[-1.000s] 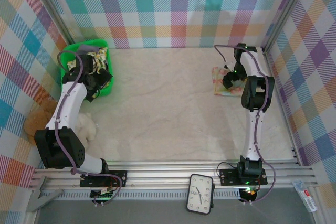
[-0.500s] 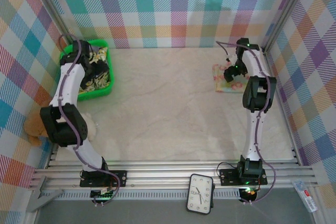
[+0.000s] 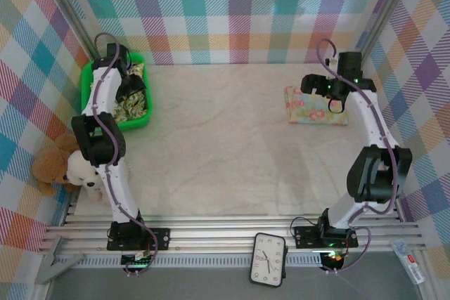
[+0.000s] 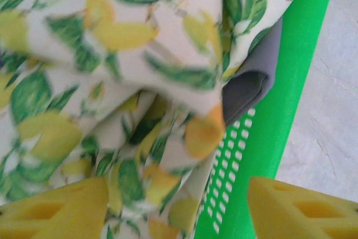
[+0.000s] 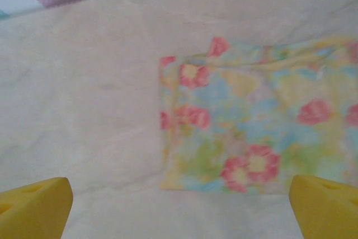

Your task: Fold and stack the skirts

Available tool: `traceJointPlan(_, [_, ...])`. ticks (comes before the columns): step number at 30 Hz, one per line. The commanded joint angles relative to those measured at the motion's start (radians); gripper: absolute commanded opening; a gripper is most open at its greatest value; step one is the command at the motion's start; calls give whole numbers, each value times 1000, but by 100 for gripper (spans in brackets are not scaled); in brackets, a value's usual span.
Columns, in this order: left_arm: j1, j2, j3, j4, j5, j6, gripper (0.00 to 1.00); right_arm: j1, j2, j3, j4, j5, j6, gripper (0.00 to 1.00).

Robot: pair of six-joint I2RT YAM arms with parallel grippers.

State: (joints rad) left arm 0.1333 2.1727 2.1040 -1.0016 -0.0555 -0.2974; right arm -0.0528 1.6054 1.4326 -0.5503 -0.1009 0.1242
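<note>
Well, one folded pastel flower-print skirt (image 5: 251, 138) lies by the far right edge of the table (image 3: 225, 145), under the right gripper (image 5: 179, 194), fingers spread. The left gripper (image 4: 178, 200), fingers apart, hangs over the white lemon-print skirt (image 4: 112, 71) in the green plastic basket (image 4: 279, 110); pinching that cloth seems next.

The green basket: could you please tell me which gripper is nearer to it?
Left. The left gripper hangs open right over the green basket and its lemon-print skirt; the right gripper is across the table, open above the folded flowered skirt.
</note>
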Motion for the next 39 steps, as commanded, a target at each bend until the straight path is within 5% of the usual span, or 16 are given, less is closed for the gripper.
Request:
traceJointPlan(1, [9,67,118,-70,-25,-10,56,-8,-82,-114,166,-157,169,99])
traceJointPlan(9, [9,32,125,-45,-74,-31,0,-13,-245,-321,262,-187,255,99])
traceJointPlan(15, [-2,-217,4,76,141,-110,0,-13,-316,-423,380,-174,343,99])
traceJointPlan(23, [-88,-465,-59,164,239,-236,0,-8,-325,-550,709,-452,420,99])
traceJointPlan(31, [-362,-558,-121,226,147,-314,0,6,-321,-556,697,-491,393,99])
traceJointPlan(39, [-569,-432,-212,283,162,-435,0,48,-309,-586,726,-559,340,99])
